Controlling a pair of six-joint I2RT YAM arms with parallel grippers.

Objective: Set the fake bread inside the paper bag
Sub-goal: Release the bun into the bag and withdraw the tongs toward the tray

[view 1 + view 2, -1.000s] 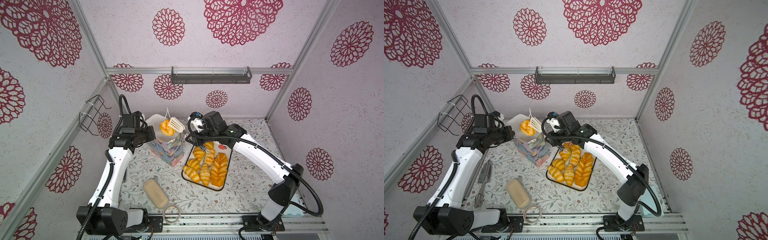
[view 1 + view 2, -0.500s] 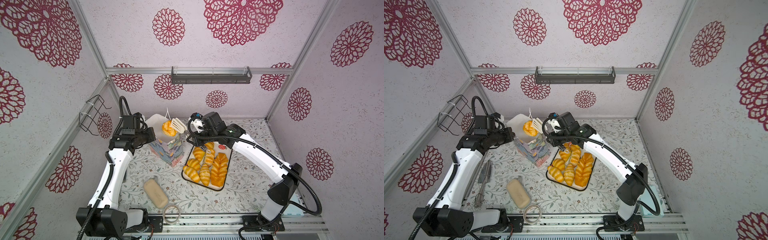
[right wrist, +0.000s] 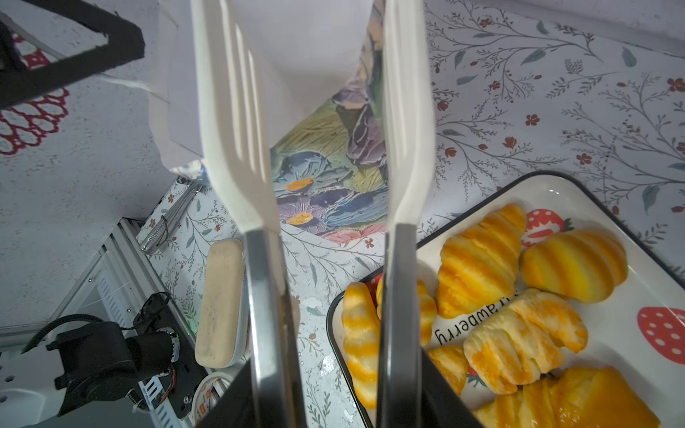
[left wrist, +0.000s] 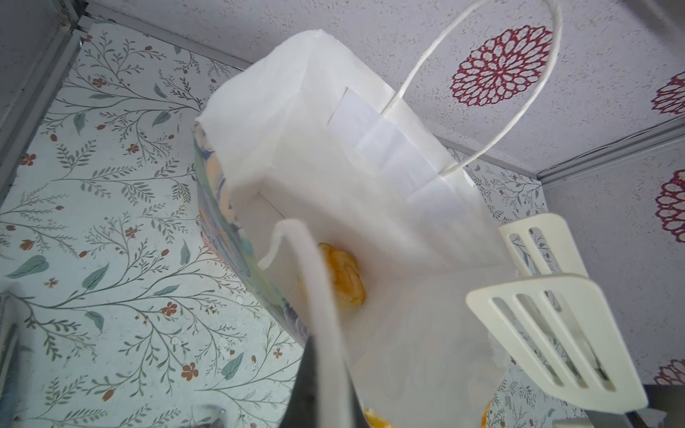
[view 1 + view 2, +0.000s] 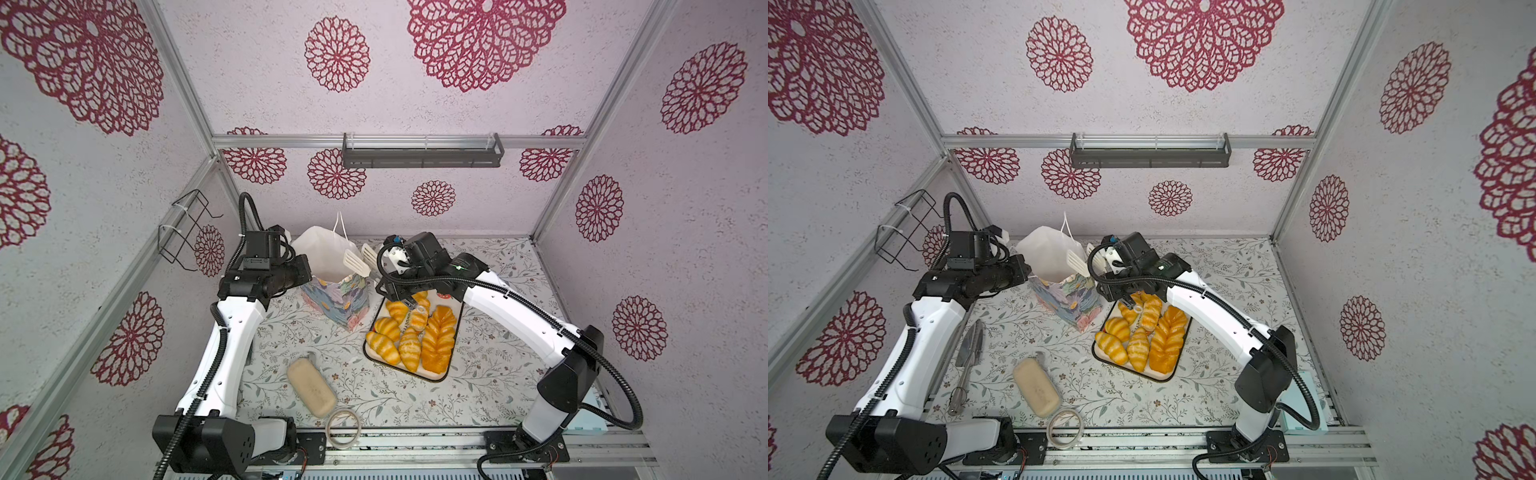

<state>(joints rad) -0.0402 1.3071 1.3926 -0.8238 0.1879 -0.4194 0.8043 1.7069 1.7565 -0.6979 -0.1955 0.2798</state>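
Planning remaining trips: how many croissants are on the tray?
6 croissants: two at the far end of the tray, two mid-tray, two at its near end, beside the long loaf. Others could hide underneath.

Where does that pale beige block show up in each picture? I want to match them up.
Both top views: the pale beige block lies toward the front, nearer the camera than the paper bag.
Left wrist view: not in it.
Right wrist view: the block lies beside the tongs, on the side away from the tray.
Shared landmark: the paper bag, seen in all four.
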